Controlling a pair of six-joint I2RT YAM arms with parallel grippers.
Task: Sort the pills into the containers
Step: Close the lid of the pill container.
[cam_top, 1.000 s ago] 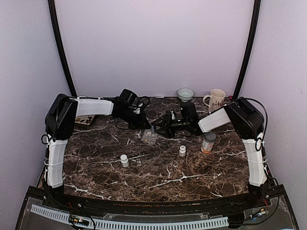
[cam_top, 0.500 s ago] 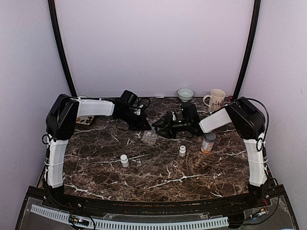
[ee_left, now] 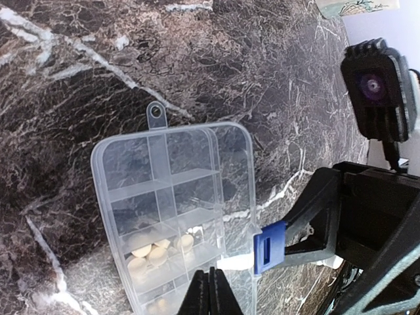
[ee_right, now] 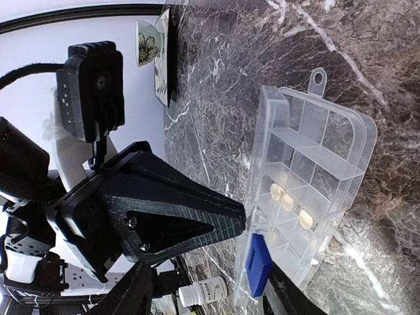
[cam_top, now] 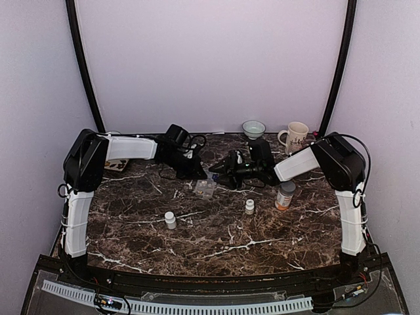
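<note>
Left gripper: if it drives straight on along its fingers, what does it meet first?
The flat clear plastic pill box. The shut left gripper has its tips at the box's near edge, pointing along the compartments. Whether it already touches is unclear.

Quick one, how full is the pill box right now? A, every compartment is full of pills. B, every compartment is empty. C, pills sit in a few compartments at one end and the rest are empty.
C: the left wrist view shows pills clustered at one end of the box, the other end bare.
</note>
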